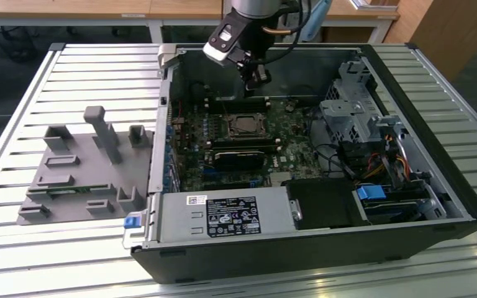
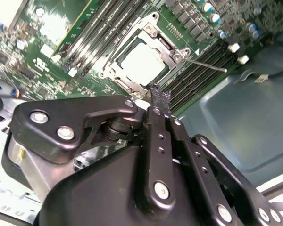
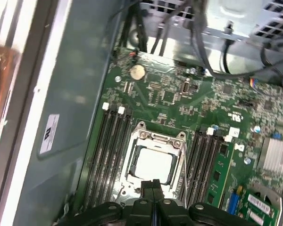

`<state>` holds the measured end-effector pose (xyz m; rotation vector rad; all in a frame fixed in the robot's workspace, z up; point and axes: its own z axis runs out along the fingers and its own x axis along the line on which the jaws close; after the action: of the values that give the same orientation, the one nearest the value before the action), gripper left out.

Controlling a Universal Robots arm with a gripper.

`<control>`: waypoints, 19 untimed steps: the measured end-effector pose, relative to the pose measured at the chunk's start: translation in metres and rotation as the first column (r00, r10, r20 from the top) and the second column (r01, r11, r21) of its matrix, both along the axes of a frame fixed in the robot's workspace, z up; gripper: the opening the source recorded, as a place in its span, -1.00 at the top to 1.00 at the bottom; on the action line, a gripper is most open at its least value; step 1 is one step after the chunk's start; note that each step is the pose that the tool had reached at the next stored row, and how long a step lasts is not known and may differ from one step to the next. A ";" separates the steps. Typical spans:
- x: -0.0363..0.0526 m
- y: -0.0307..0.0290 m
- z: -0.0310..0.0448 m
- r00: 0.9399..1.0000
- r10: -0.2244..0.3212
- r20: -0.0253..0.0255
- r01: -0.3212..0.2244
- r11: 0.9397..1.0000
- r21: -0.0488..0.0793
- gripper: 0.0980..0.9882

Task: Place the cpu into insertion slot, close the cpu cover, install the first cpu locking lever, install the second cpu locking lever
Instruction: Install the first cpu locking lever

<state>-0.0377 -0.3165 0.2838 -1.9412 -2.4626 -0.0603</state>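
Cpu lies seated under the lowered cpu cover; we see the gripper, fingers pinched together on nothing, hovering just beside the cover's edge.

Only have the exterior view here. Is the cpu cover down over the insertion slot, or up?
Observer: Down. In both wrist views the cpu cover lies flat on the insertion slot, and the cpu shows through its window.
Operator: Gripper carrying anything?
Observer: No. In the first wrist view the gripper is shut with nothing between its jaws, and its tips are close to the slot's edge.
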 end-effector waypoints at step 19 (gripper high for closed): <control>0.0000 0.0001 -0.0007 0.948 0.319 0.000 -0.319 0.948 0.000 0.98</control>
<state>-0.0377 -0.3164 0.2831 -1.5141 -2.7390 -0.0581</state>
